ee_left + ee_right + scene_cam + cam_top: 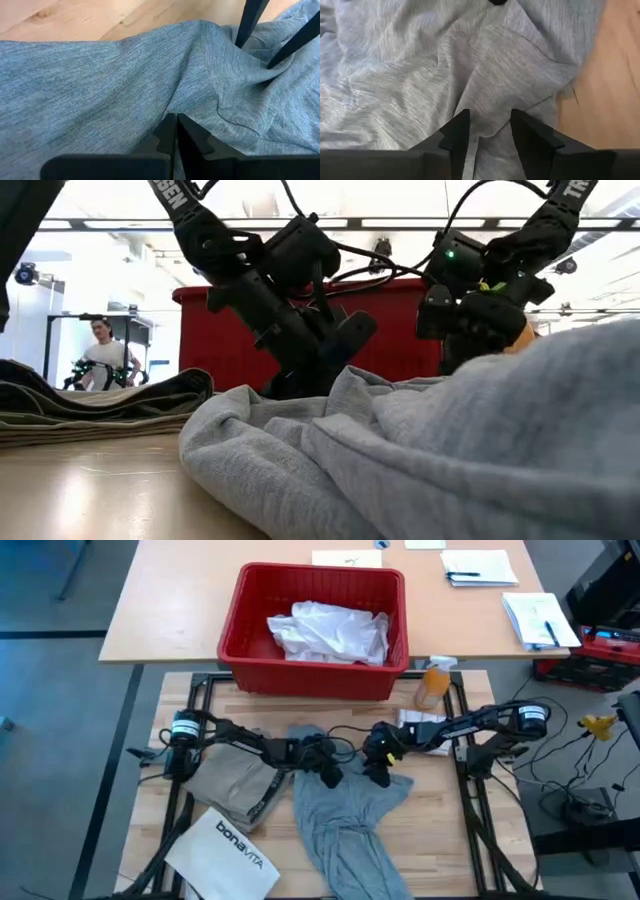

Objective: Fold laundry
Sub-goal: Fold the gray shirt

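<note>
The left gripper [175, 137] pinches the T-shirt [345, 815] with its fingers together; the right gripper [490, 131] stands part-open over a fold. Lifting unevenly could bunch it.

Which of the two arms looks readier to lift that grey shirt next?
Probably the left: its gripper looks shut on a ridge of the grey T-shirt, while the right gripper hangs open over the cloth.

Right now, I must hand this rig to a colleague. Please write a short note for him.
Left gripper: jaws shut on the grey T-shirt, mid-table.
Right gripper: jaws open over the same shirt, beside the left one.
Khaki-tan piece: lies folded at the left.
White shirt: crumpled in the red bin.
Left to do: fold the T-shirt, then the white shirt.
</note>
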Controlling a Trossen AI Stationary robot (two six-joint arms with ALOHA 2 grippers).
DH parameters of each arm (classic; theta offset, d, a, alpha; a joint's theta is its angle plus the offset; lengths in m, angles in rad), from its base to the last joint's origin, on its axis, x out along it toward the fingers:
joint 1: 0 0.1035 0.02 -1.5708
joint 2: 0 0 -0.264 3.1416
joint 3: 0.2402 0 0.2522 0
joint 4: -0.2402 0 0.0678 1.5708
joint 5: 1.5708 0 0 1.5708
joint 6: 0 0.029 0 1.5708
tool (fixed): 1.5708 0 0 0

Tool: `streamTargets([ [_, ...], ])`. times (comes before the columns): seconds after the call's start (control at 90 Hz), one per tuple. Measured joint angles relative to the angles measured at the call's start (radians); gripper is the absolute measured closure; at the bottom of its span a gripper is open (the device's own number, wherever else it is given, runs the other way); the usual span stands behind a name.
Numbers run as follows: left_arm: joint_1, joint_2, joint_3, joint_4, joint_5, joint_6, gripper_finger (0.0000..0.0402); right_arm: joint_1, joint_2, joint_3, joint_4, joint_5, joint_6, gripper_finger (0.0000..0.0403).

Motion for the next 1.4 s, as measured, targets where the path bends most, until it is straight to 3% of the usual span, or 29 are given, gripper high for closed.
streamTargets([
  [0.411, 0.0, 0.0, 0.0, 0.0, 0.0, -0.001, 0.0402, 0.002, 0.035, 0.002, 0.015, -0.003, -0.015, 0.0348],
  [0.522, 0.0, 0.0, 0.0, 0.0, 0.0, -0.001, 0.0402, 0.002, 0.038, 0.008, 0.015, -0.006, -0.019, 0.032],
  [0.678, 0.0, 0.0, 0.0, 0.0, -0.001, -0.007, 0.0402, 0.002, 0.039, 0.021, 0.008, 0.0, -0.06, 0.0249],
  [0.767, 0.0, 0.0, 0.0, 0.0, -0.002, -0.008, 0.0402, 0.003, 0.039, 0.021, 0.002, 0.03, -0.071, 0.0238],
  [0.889, 0.0, 0.0, 0.0, 0.0, -0.002, -0.008, 0.0402, 0.002, 0.039, 0.021, 0.0, 0.051, -0.08, 0.0278],
  [1.078, 0.0, 0.0, 0.0, 0.0, -0.002, -0.009, 0.0402, 0.002, 0.035, 0.02, -0.021, 0.046, -0.083, 0.0389],
  [1.4, 0.0, 0.0, 0.0, 0.003, -0.002, -0.011, 0.0402, 0.002, -0.041, 0.018, -0.162, 0.051, -0.133, 0.0402],
])
